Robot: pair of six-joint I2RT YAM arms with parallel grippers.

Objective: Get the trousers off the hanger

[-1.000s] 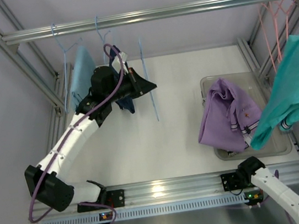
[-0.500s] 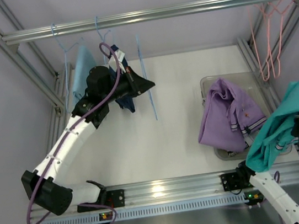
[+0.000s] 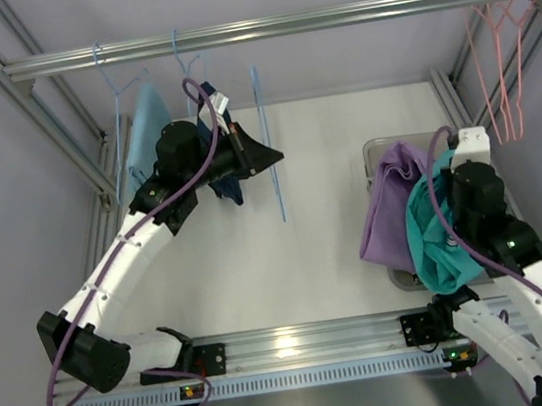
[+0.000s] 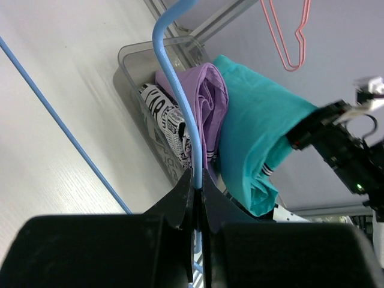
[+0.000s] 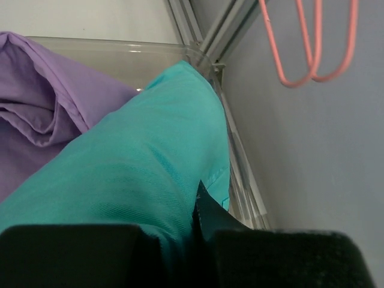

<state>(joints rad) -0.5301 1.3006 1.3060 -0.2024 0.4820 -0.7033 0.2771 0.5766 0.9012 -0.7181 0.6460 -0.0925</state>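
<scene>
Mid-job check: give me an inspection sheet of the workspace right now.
Surface: white table, clear bin at its right side.
Job's things: teal trousers off the pink hanger, which hangs bare.
Clutter: bin holds a purple garment and printed cloth; light-blue garment hangs at left.
Tools: left tool shut on a light-blue hanger; right tool shut on the trousers above the bin.
Cables: purple cable along each arm, no snag seen.
Surroundings: aluminium frame, hangers on its top rail.
</scene>
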